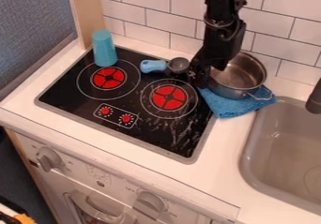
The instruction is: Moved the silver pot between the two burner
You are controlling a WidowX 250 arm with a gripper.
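Silver pot [237, 90] on blue cloth [233, 108], beside stovetop [81, 107], claw [202, 78] at rim

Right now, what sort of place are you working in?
It looks like a toy kitchen: a stovetop with red burners, a sink beside it, and a silver pot on a blue cloth.

The black robot claw [201, 79] partly hides the round silver metal pot [235, 92], and the right edge cuts off the grey sink [279, 138] and black faucet [315, 99].
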